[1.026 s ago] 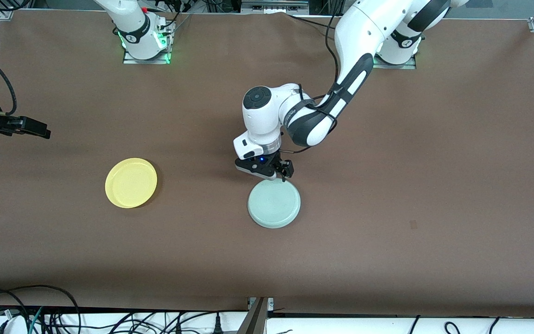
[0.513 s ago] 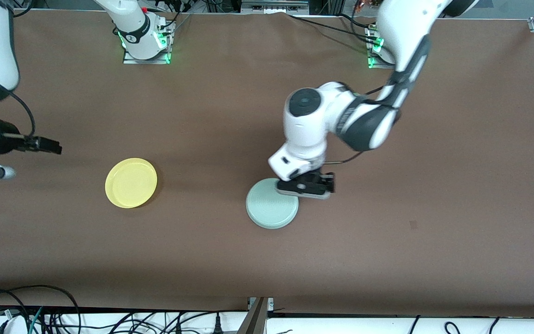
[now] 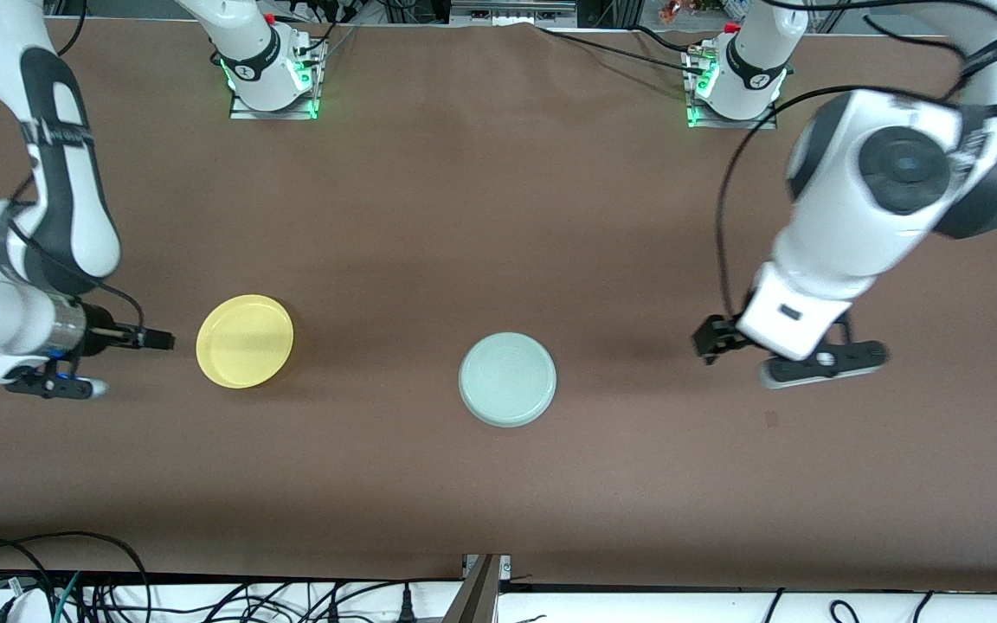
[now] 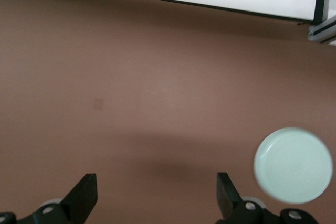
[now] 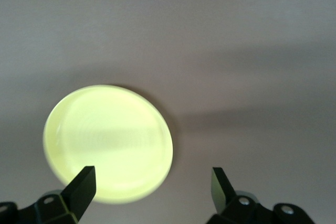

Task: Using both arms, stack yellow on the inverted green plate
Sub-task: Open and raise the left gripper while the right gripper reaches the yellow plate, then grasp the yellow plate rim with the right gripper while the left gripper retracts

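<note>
Step in hand, by the look of it: green plate (image 3: pixel 507 379) done w/ flipping, lying upside down mid-worktop, faint ringed underside up. Yellow pickup not yet made. Yellow (image 3: pixel 245 340) flat on worktop (image 3: pixel 498 216), rim up, well apart from green plate, toward right arm's end, about level w/ it from front cam.

Right gripper (image 5: pixel 152 182) just beside yellow, on the side away from green plate, still well above worktop, coming down. Fingers spread wide in right wrist view, nothing between them; yellow's edge only partly under the gap. No contact visible.

Left gripper (image 4: pixel 157 187) up over bare worktop, well apart from green plate, toward left arm's end. Fingers wide apart, empty. Still moving up and away from green plate.

Next move, as judged: right gripper to close in on yellow's rim, one finger inside the lip, one outside or under, pinch, lift, carry over green plate, set down centred. Low rim = thin grip, little margin; likely needs a shallow tilted approach. Risk: plate skating away on the worktop if nudged before the pinch.

Materials/shapes:
- Both plates round, shallow, similar size, prob. smooth hard plastic, light.
- Yellow: bright, slight sheen, low raised rim, concentric rings faint inside.
- Green plate: pale mint, matte, underside flat w/ rings; flat top should seat yellow OK, though smooth-on-smooth may slip if off-centre.
- Worktop: brown matte sheet, slightly fibrous look, flat.
- Gripper fingers: black, blunt, hard-looking.
</note>
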Action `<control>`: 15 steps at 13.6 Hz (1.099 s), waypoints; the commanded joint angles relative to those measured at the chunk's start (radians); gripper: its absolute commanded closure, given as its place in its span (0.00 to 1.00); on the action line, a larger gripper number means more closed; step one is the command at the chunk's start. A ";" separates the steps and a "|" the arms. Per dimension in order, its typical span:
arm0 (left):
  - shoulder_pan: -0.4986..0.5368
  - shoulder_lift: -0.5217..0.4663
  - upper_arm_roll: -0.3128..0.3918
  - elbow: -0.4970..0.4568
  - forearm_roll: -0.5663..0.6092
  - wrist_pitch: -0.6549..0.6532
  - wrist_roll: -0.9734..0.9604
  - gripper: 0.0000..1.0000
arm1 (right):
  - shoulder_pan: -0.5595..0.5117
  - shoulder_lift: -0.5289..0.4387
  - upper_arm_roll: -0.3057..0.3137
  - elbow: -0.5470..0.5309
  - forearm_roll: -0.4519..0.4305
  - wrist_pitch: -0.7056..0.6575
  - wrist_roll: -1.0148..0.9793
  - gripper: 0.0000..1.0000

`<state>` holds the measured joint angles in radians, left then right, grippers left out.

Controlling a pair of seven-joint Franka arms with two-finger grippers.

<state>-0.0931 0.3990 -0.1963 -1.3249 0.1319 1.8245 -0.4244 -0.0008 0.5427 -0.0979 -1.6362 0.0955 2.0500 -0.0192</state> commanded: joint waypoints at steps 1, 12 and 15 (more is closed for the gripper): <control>0.067 -0.071 0.099 -0.048 -0.110 -0.065 0.234 0.00 | -0.010 -0.017 0.006 -0.195 0.026 0.232 -0.063 0.11; 0.085 -0.201 0.258 -0.132 -0.207 -0.201 0.446 0.00 | -0.001 -0.009 0.027 -0.318 0.033 0.404 -0.103 1.00; 0.079 -0.184 0.259 -0.120 -0.207 -0.214 0.440 0.00 | -0.001 -0.030 0.085 -0.207 0.097 0.262 -0.061 1.00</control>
<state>-0.0113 0.2315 0.0608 -1.4247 -0.0760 1.6181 0.0230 0.0018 0.5323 -0.0549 -1.9141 0.1488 2.4088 -0.0995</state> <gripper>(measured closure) 0.000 0.960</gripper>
